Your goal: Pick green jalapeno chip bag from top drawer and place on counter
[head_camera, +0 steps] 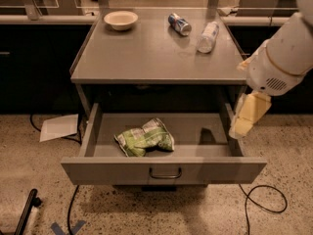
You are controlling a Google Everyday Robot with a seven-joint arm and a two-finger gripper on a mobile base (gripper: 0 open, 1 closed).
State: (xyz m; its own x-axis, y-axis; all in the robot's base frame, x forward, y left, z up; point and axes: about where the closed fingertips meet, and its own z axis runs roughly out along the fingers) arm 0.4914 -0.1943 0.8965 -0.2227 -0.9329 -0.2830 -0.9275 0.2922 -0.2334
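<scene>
The green jalapeno chip bag (145, 138) is a crinkled light-green and white bag lying flat in the open top drawer (164, 169), left of its middle. The drawer is pulled out below the counter (151, 53), a flat grey metal top. My gripper (244, 117) hangs from the white arm at the right, over the drawer's right side wall, well to the right of the bag and above its level. It holds nothing that I can see.
On the counter stand a white bowl (121, 19) at the back left, a blue can (179, 24) on its side and a clear plastic bottle (208, 36) on its side at the back right. A paper sheet (58, 127) and cables (261, 204) lie on the floor.
</scene>
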